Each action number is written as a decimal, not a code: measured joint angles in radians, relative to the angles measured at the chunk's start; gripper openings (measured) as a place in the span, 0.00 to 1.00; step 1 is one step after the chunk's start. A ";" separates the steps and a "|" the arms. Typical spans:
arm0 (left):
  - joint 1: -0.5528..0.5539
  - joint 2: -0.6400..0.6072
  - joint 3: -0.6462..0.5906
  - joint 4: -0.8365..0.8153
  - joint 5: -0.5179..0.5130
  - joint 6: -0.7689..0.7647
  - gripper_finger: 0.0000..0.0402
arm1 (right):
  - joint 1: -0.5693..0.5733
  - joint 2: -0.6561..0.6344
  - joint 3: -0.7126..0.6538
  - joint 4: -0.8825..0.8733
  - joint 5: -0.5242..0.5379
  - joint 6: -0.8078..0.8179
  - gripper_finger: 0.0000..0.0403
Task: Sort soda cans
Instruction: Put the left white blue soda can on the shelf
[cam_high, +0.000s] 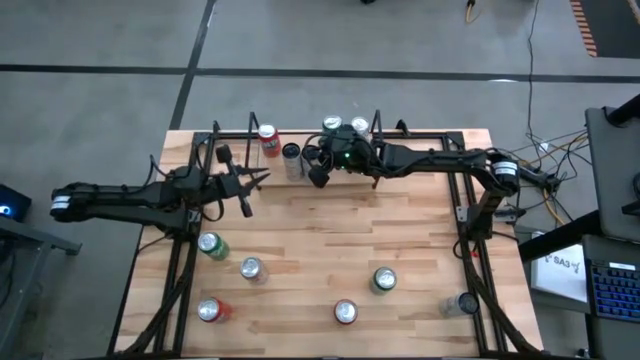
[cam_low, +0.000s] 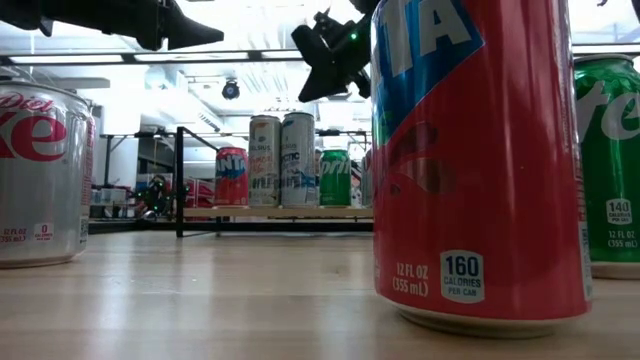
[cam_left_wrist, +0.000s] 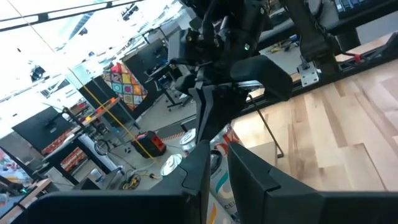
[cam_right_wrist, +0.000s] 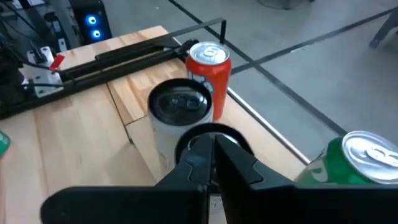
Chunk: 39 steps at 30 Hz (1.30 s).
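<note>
Where cans (cam_high: 291, 160) crowd rear rail (cam_high: 420, 134), both pincers above

The tabletop (cam_high: 330, 260) is light wood planking. It stands on a grey concrete floor (cam_high: 100, 60) marked with dark lines. A desk with a blue-lit keyboard (cam_high: 612, 285) stands at the right. Bright ceiling lights (cam_low: 255, 20) illuminate the room beyond.
</note>
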 joint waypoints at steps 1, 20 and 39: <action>0.000 0.002 0.000 0.001 0.000 -0.003 0.10 | -0.002 0.002 0.000 0.001 0.002 -0.002 0.03; 0.000 0.004 0.000 0.002 -0.002 -0.026 0.10 | 0.000 0.044 -0.002 -0.027 0.033 -0.078 0.03; 0.000 0.005 0.000 0.002 -0.002 -0.034 0.10 | 0.005 0.012 0.029 -0.031 0.022 -0.083 0.03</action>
